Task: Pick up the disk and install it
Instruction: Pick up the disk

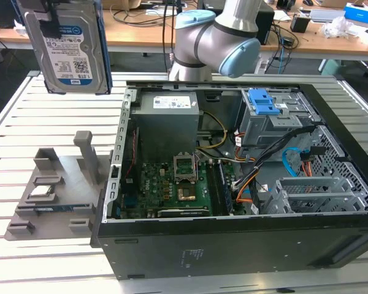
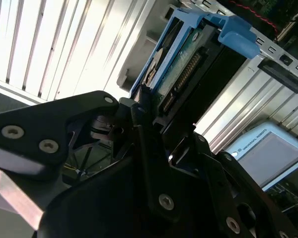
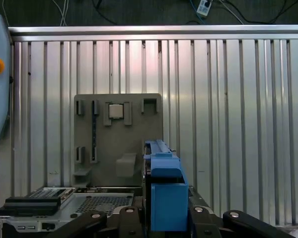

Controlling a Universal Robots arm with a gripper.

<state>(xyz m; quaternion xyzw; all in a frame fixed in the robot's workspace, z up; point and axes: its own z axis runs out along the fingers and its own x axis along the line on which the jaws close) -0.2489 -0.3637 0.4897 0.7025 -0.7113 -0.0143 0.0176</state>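
My claw (image 2: pixel 161 116) is clamped shut on the hard drive (image 1: pixel 70 46) near its connector end, holding it upright high above the grey parts fixture (image 1: pixel 55 190) on the slatted table (image 1: pixel 24 122). I judge the hold narrow: a jolt could twist the drive in the jaws. Beside the fixture sits the open computer case (image 1: pixel 233 245); its side wall, cables (image 1: pixel 251 177) and blue drive-bay latch (image 1: pixel 262 101) crowd the approach.

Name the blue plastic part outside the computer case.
The blue carrier frame on the silver-grey rectangular hard drive, gripped aloft by the end effector; the blue latch plate sits inside the case.
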